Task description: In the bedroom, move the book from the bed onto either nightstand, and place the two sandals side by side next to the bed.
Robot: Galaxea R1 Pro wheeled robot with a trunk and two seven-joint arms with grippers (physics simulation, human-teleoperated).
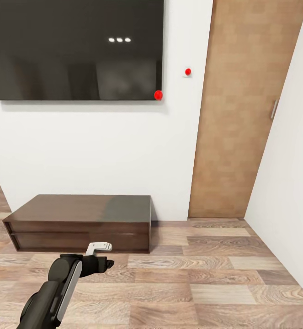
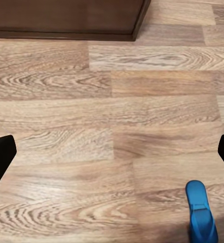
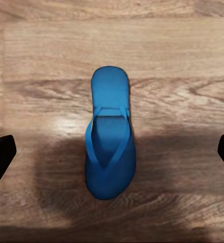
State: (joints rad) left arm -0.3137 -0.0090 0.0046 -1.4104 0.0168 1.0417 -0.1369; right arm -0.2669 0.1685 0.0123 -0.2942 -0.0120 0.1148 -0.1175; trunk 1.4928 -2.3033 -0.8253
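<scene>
A bright blue sandal (image 3: pixel 109 91) lies flat on the wood-plank floor, strap side up. My right gripper (image 3: pixel 112 156) hangs open above it, with a dark fingertip (image 3: pixel 0 157) well clear on either side. In the left wrist view the rounded end of a blue sandal (image 2: pixel 199 210) pokes in at the picture's edge; I cannot tell whether it is the same one. My left gripper (image 2: pixel 112 157) is open over bare floor, and the head view shows it (image 1: pixel 101 258) low in front of the TV cabinet. The book, the bed and the nightstand are out of view.
A long low dark TV cabinet (image 1: pixel 80 221) stands against the white wall under a wall-mounted black screen (image 1: pixel 76 48). A wooden door (image 1: pixel 247 109) is to the right, beside a side wall. Plank floor (image 1: pixel 206 283) stretches from the cabinet to that wall.
</scene>
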